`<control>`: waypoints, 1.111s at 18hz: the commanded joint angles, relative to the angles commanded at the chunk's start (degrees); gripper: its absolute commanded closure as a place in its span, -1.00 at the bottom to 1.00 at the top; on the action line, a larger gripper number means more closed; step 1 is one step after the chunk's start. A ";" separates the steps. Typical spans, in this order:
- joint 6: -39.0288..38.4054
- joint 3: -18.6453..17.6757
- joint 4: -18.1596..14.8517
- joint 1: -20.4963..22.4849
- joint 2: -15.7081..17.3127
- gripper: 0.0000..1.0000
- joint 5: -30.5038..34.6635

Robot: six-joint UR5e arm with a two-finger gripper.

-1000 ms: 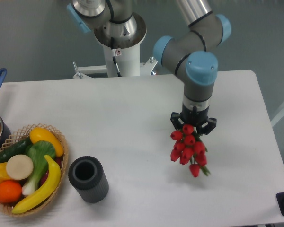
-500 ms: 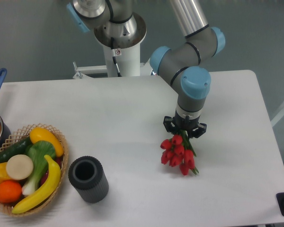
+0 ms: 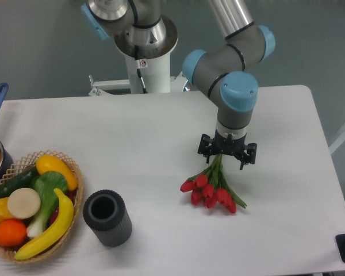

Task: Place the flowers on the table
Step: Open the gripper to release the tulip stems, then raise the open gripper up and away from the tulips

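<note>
White desk [image 3: 132, 138] fills most of the frame, with grey floor behind. Since the earlier frames the flowers [image 3: 210, 190] have dropped from hanging under the gripper [image 3: 226, 156] to lying flat on the desk, right of centre, red buds fanned toward the lower left. The gripper sits above the stem ends with its fingers spread apart. Whether it touches the stems is hard to tell. At lower left, a basket [image 3: 29, 207] of fruit is cut by the frame edge, beside a dark cylinder [image 3: 106, 218].
</note>
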 joint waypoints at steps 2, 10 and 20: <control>4.74 0.62 -0.35 0.71 0.09 -1.00 -0.18; 27.58 1.41 -7.64 7.56 1.31 -1.00 -5.27; 44.22 1.59 -7.12 12.31 1.67 -1.00 -6.68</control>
